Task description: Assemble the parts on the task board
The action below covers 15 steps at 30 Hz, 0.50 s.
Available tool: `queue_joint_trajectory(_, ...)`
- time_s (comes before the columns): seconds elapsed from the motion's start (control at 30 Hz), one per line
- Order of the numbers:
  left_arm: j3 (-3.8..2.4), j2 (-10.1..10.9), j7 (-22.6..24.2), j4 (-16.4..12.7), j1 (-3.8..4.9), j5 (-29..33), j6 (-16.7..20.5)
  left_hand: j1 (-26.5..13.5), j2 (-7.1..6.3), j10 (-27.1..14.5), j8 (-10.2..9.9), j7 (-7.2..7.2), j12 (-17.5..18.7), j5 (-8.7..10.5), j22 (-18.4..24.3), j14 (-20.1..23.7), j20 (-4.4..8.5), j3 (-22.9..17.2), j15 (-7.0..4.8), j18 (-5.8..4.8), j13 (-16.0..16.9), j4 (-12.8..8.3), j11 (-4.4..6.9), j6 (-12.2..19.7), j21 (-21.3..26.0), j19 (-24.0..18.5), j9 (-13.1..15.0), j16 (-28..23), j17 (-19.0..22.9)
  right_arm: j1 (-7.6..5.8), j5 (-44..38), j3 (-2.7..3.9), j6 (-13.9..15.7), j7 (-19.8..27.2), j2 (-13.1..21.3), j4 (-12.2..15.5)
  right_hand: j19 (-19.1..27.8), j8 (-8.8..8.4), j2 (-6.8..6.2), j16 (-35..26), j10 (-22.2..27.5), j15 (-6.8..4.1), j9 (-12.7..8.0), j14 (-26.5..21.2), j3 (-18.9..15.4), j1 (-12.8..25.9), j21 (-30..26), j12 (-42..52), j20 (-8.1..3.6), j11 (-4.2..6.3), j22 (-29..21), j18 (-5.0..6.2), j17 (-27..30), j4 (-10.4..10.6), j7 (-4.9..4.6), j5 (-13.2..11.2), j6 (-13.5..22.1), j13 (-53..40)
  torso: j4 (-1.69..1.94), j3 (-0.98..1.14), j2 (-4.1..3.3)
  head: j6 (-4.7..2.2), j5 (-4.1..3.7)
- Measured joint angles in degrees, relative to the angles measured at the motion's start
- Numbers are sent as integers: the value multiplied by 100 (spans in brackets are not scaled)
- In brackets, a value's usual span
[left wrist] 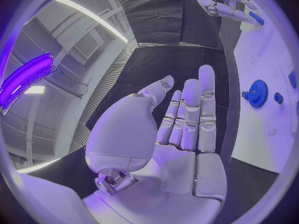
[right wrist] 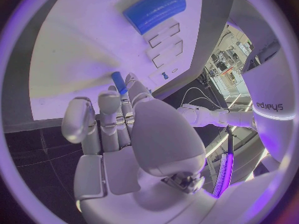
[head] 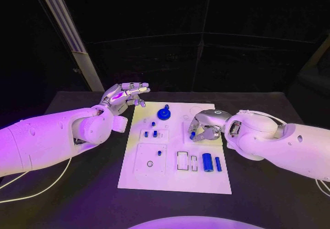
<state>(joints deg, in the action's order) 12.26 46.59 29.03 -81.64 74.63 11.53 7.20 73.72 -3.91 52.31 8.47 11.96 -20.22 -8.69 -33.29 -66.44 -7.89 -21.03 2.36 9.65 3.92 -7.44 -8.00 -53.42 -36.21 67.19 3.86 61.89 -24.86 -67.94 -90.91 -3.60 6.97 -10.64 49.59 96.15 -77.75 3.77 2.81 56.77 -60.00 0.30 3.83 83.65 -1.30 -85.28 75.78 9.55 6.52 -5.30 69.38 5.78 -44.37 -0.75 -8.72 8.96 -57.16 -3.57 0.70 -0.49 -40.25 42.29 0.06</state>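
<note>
I see my right hand (head: 204,128) pinching a small blue peg (right wrist: 118,82) over the white rectangular task board (head: 138,176), my left hand (head: 124,97) empty with straight fingers beyond its far-left corner.

The task board (head: 138,179) is white and lies on a black worktop (head: 275,200). On it a blue gear (head: 163,114), a thick blue cylinder (head: 207,160) and a thinner blue pin (head: 218,164) stand out. Both robot hands, the left (head: 125,97) and the right (head: 204,128), are silver on white arms. The right pinches a small blue peg (right wrist: 118,82).
</note>
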Motion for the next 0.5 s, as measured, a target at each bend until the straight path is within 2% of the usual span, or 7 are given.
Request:
queue_joint_trajectory(0.17,0,2,-5,0,0,0,-4,0,0,0,0,0,0,0,0,0,0,0,0,0,0,0,0,0,0,0,0,0,0,1,-29,0,-15,-2,-45,-27,-64,0,28,119,-118,0,0,0,124,-28,72,0,-14,2,98,0,-107,-6,9,-17,-60,0,0,3,1,8,7)
queue_joint_trajectory(0.2,0,2,-6,0,0,0,-5,0,0,0,0,0,0,0,0,0,0,0,0,0,0,0,0,0,0,0,0,0,0,1,-34,0,-18,-2,-51,-32,-86,0,55,154,-171,0,0,0,177,-55,99,-1,-4,10,125,-9,-129,-3,10,-45,-100,0,1,3,1,9,10)
queue_joint_trajectory(0.23,0,2,-7,1,0,0,-6,0,0,0,0,0,0,0,4,0,0,0,0,0,0,0,0,0,0,0,0,0,0,1,-40,0,-21,-2,-56,-37,-101,0,75,210,-238,-2,0,2,251,-75,117,-1,-18,18,163,-95,-169,-14,17,-86,-127,0,1,4,2,9,10)
queue_joint_trajectory(0.37,1,0,-11,2,0,0,-8,0,0,0,0,0,0,0,5,0,0,0,0,0,0,0,0,0,0,0,0,0,0,1,-80,-1,-31,-15,-70,-60,-183,0,159,372,-423,-20,12,20,546,-161,250,-33,-58,39,313,-94,-325,-85,27,-257,-265,11,0,4,2,12,11)
queue_joint_trajectory(0.5,1,-1,-16,3,0,0,-11,0,0,0,0,0,0,0,5,0,0,0,0,0,0,0,0,0,0,0,0,0,-1,0,-149,2,-30,-32,-75,-70,-212,0,112,475,-565,-40,12,40,858,-238,304,-78,-70,39,408,-93,-409,-176,19,-299,-376,11,-1,4,2,20,6)
